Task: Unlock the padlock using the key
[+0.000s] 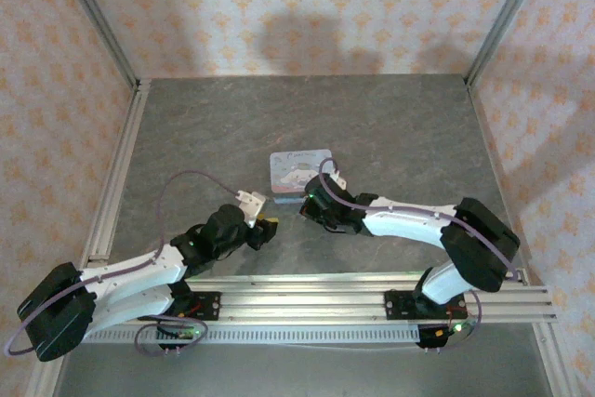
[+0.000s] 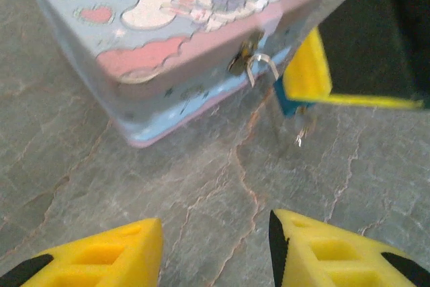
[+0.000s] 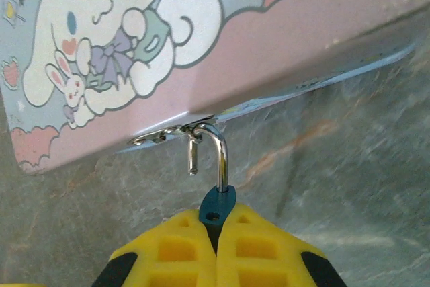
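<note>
- Top view: we see the tin mid-table, well clear of the walls. The right gripper is at the tin's near edge, and the left gripper sits just beside it to the left, off the tin.
- Left wrist: our left fingers are part open over bare table, holding nothing. Ahead, the padlock peeks out blue beneath the right gripper's yellow finger, its shackle looped through the hasp on the tin's front. A thin pale sliver below could be the key, but it's too blurred for us to tell.
- Right wrist: the right jaws are pressed together, clamped on the padlock body. The shackle hooks through the hasp, and its short leg hangs free outside the body.
</note>
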